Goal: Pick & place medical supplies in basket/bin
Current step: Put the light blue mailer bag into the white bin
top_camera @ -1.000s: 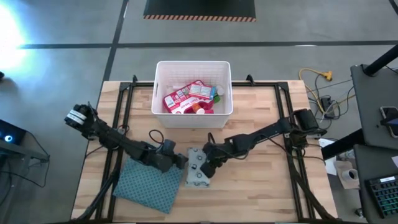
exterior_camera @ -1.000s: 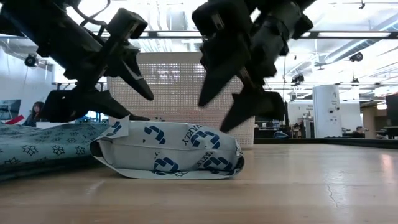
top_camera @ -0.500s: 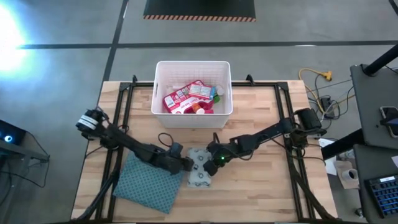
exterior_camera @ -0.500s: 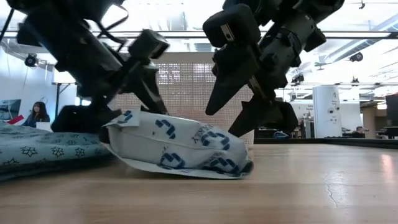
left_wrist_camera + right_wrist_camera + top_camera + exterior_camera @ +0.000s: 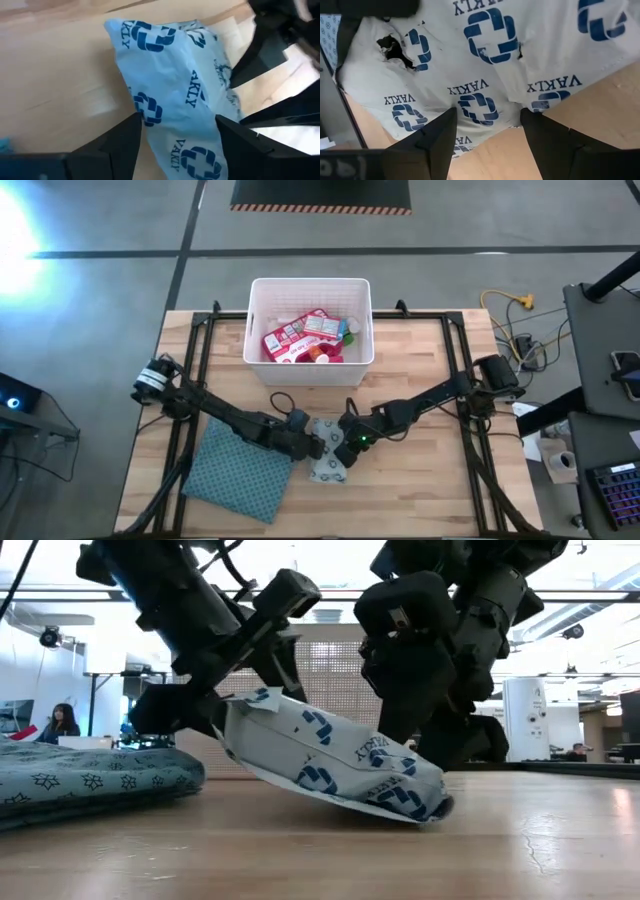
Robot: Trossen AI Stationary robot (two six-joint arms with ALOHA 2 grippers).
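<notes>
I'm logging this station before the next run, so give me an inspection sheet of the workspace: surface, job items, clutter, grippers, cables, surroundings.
Surface: wooden table, bare at the front right.
Job's things: white bin at the table's back middle, holding red-and-white packages and a green-capped bottle. Soft pack with blue crosses is tilted, left end raised, right end on the wood.
Clutter: patterned cloth at front left.
Grippers: left gripper is at the pack's raised end; right gripper is at its other side. Fingers straddle the pack; grip unclear.
Cables: yellow cable on the floor at right; thin cables along both arms.
Surroundings: person seated far left; desk with keyboard at right.
</notes>
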